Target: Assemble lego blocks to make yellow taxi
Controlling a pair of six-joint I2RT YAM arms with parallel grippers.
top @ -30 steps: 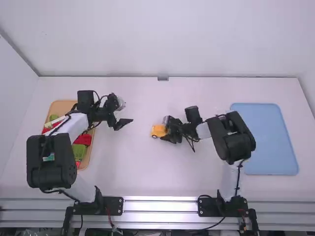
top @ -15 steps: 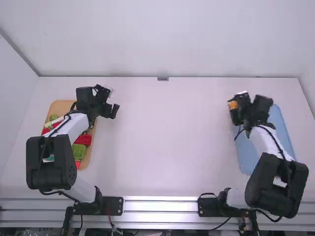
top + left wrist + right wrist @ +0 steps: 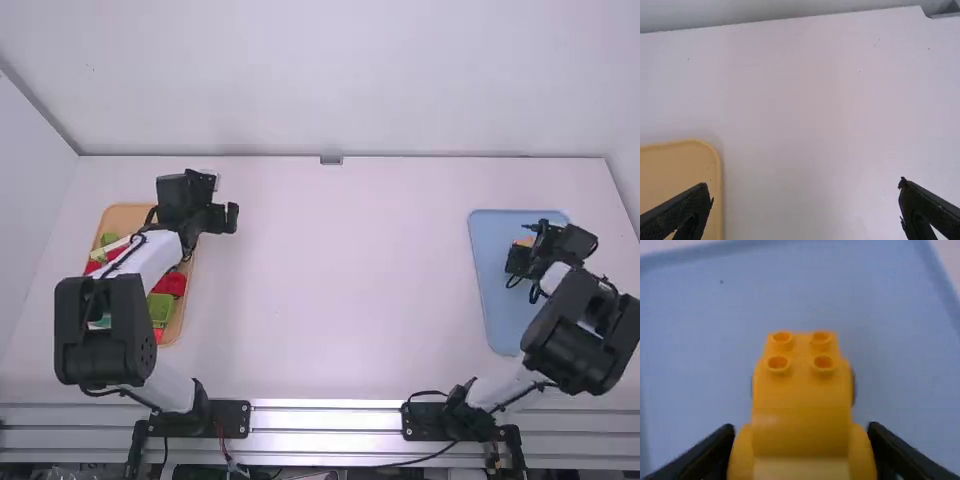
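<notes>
My right gripper is over the blue tray, with part of the yellow taxi showing at its fingers. The right wrist view has the taxi between both fingers of the right gripper, four studs on its near-upright body. Whether the taxi touches the tray cannot be told. Above the table, just right of the orange tray, is my left gripper. Nothing is between the widely parted fingers of the left gripper in the left wrist view.
Red, green and white blocks lie in the orange tray at the left, partly under the left arm. The white table spreads between the two trays, with a wall along its far edge.
From the table's middle, the right gripper has carried the taxi rightward to the blue tray, then lower and nearer over it. The left gripper has shifted slightly and turned.
</notes>
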